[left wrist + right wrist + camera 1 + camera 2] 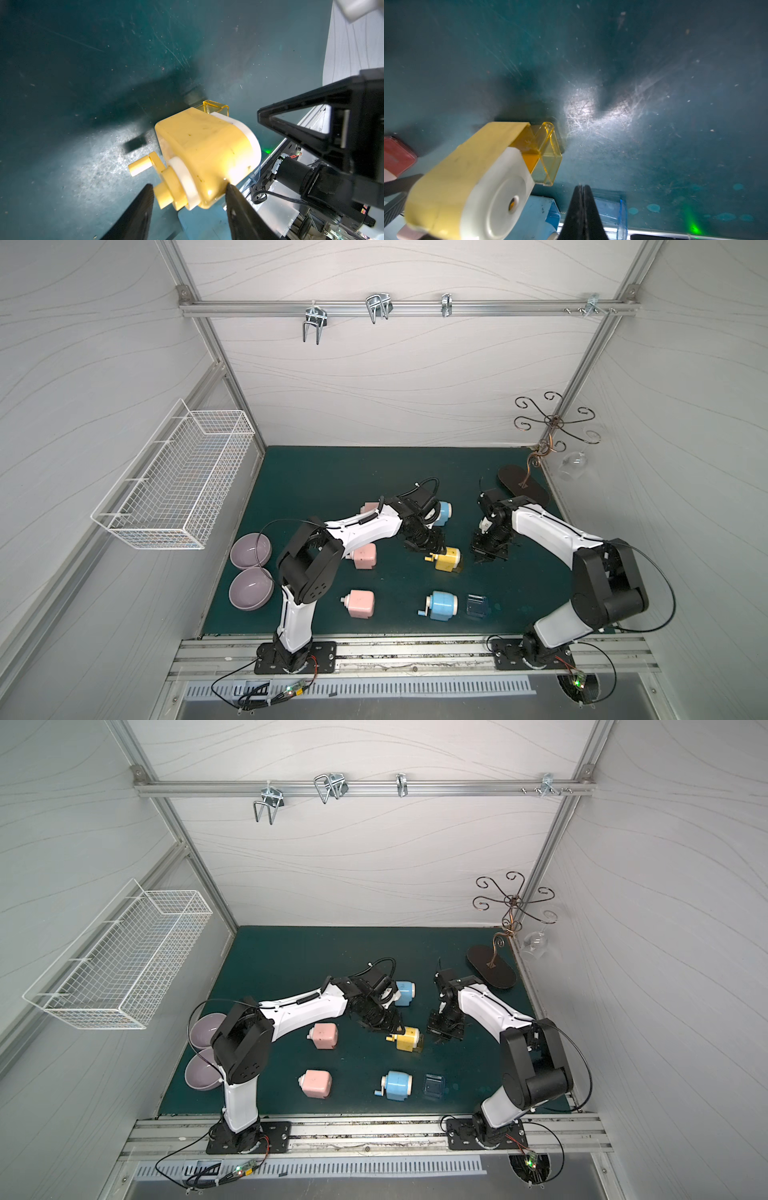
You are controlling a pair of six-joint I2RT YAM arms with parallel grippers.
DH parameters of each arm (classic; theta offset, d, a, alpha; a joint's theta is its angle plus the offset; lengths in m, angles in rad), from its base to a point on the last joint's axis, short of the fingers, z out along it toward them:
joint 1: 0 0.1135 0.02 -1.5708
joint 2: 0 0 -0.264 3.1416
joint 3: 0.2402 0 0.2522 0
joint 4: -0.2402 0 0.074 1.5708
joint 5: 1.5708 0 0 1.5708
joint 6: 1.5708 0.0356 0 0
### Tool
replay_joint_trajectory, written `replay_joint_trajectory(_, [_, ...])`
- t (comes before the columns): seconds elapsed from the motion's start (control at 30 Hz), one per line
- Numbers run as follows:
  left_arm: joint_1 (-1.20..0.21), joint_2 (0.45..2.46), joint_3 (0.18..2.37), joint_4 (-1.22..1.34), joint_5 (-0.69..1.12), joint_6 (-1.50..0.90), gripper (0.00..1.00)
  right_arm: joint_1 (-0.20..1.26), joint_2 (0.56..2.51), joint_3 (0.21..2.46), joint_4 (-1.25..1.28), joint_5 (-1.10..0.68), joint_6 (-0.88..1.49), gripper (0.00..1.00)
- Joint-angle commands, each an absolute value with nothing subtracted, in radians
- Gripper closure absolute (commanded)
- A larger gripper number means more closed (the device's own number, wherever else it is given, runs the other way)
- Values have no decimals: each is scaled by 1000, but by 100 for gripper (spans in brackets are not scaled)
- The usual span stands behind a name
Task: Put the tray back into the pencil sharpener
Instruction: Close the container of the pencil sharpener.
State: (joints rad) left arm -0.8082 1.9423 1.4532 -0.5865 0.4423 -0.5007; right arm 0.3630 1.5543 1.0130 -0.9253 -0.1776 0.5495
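The yellow pencil sharpener (448, 559) (409, 1039) stands upright on the green mat, crank toward the left arm. Its clear yellow tray (546, 153) (216, 107) sits partly in the sharpener's slot, about half sticking out. My left gripper (189, 185) (432, 546) straddles the crank end of the body, one fingertip pressed on the yellow shell. My right gripper (582, 187) (484, 558) is shut and empty, its tip a short way from the tray's outer end, not touching it.
Near the front stand a blue sharpener (442, 605), a loose dark blue tray (477, 605) and a pink sharpener (360, 603). Another pink one (365, 556) and a blue one (442, 512) lie near the left arm. Two purple bowls (250, 588) sit left, a glass stand (523, 485) back right.
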Motion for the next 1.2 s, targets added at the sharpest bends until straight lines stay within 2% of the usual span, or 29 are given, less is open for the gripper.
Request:
replay_joint_trajectory(0.0, [-819, 1975, 1494, -583, 451, -483, 42, 362, 1584, 992, -878, -215, 542, 97])
replay_joint_trajectory(0.47, [-818, 1989, 1508, -583, 456, -485, 42, 399, 1692, 986, -773, -258, 570, 98])
replay_joint_trajectory(1.17, [-819, 1994, 1501, -576, 462, -488, 42, 437, 1650, 984, -683, -354, 609, 99])
